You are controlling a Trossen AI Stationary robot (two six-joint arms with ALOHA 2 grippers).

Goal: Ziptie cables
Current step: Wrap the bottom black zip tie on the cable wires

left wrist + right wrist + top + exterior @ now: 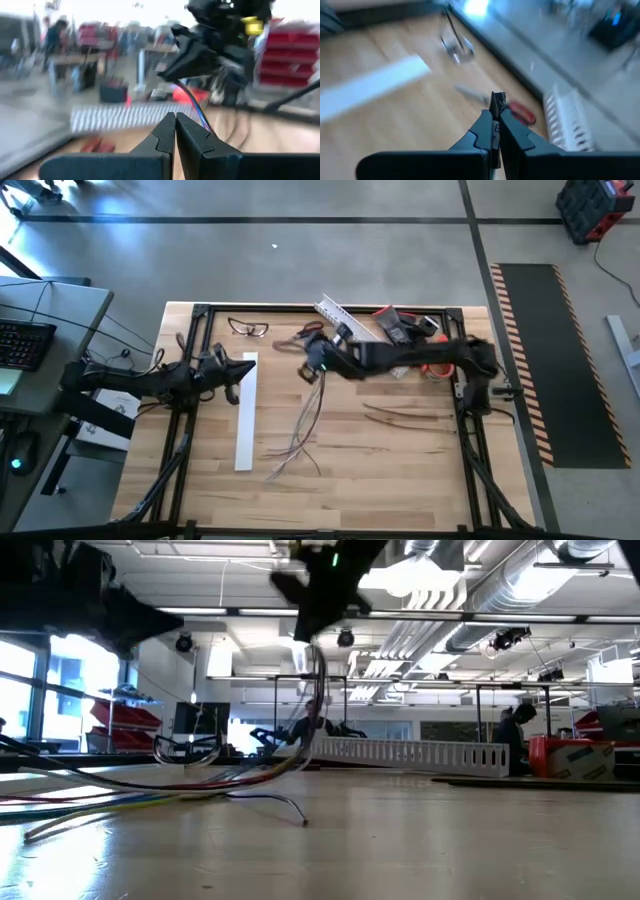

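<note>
Cables (300, 430) trail loose across the wooden table (400, 470), just right of the flat white strip; we note their upper ends lifted off the boards, pinched in the closed right gripper (312, 370) beyond the strip's far end. Zipties (405, 415) lie flat, well right of the strip. We find the left gripper (245, 368) closed and empty over the strip's far end.
</note>
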